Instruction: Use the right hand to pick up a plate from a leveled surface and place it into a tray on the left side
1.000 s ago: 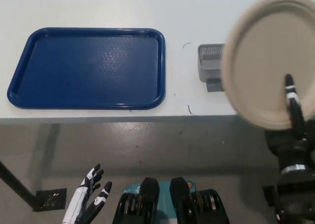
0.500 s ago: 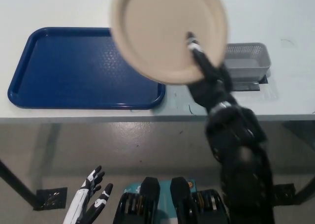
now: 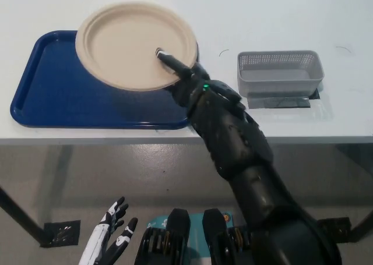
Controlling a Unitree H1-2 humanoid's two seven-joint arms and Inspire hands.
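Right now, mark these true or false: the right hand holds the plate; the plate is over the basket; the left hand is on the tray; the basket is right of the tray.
1. The right hand holds the plate. True.
2. The plate is over the basket. False: it is over the tray's upper right part.
3. The left hand is on the tray. False: it hangs low, below the table edge.
4. The basket is right of the tray. True.
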